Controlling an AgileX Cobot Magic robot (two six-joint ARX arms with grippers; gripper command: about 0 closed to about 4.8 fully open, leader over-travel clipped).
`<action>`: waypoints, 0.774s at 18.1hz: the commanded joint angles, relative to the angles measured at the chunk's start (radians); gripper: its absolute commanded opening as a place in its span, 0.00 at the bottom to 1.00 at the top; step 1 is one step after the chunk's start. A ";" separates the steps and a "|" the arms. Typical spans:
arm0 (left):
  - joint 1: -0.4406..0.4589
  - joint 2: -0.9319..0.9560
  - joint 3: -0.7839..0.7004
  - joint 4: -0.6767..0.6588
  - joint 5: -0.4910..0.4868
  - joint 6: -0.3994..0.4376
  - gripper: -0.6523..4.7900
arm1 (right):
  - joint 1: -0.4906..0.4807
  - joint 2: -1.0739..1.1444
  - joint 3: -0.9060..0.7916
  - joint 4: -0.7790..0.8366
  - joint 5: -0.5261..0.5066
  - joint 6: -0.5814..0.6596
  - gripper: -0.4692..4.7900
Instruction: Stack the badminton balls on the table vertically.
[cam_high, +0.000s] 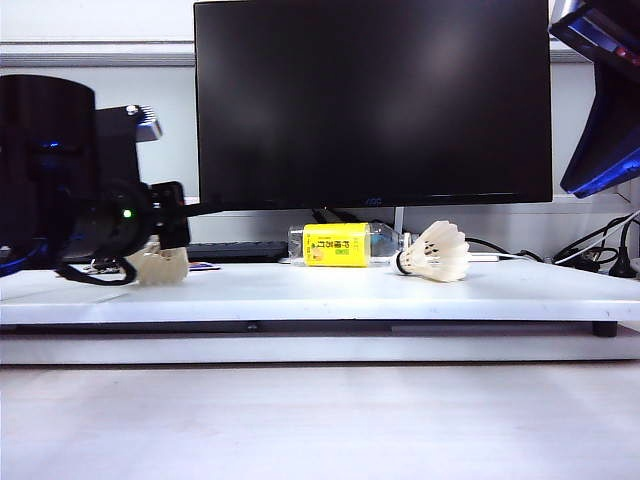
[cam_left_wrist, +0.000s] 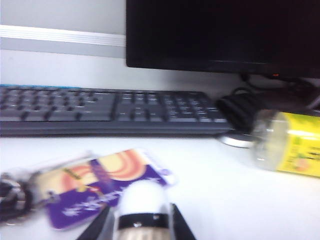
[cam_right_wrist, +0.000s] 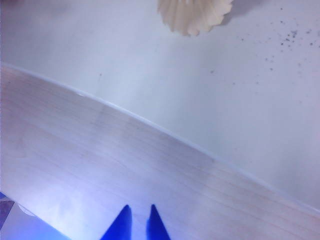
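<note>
One badminton ball (cam_left_wrist: 142, 200) sits between the black fingers (cam_left_wrist: 182, 227) of my left gripper (cam_left_wrist: 141, 209), which is shut on it, its white cork tip and dark band pointing up. In the exterior view its feather skirt (cam_high: 160, 266) shows below the left arm (cam_high: 70, 170), low over the far left of the white table (cam_high: 320, 295). A second badminton ball (cam_high: 435, 252) lies on its side right of centre, and its skirt (cam_right_wrist: 195, 15) shows in the right wrist view. My right gripper (cam_right_wrist: 138, 214) is shut and empty over the wood-grain surface.
A yellow-labelled clear bottle (cam_high: 335, 245) lies on its side beside the second ball. Behind stand a black monitor (cam_high: 372, 100) and a keyboard (cam_left_wrist: 100, 105). A purple packet (cam_left_wrist: 100, 187) and keys lie under the left gripper. Cables (cam_high: 600, 255) trail at the right.
</note>
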 joint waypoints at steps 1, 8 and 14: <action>-0.027 -0.002 0.001 0.030 -0.015 0.003 0.38 | 0.000 -0.002 0.002 0.018 -0.003 -0.006 0.19; -0.032 -0.032 0.082 0.032 0.005 0.008 0.33 | 0.000 -0.002 0.002 0.028 -0.006 -0.006 0.19; -0.032 -0.134 0.085 0.026 0.034 0.113 0.33 | 0.000 -0.002 0.002 0.030 -0.006 -0.004 0.19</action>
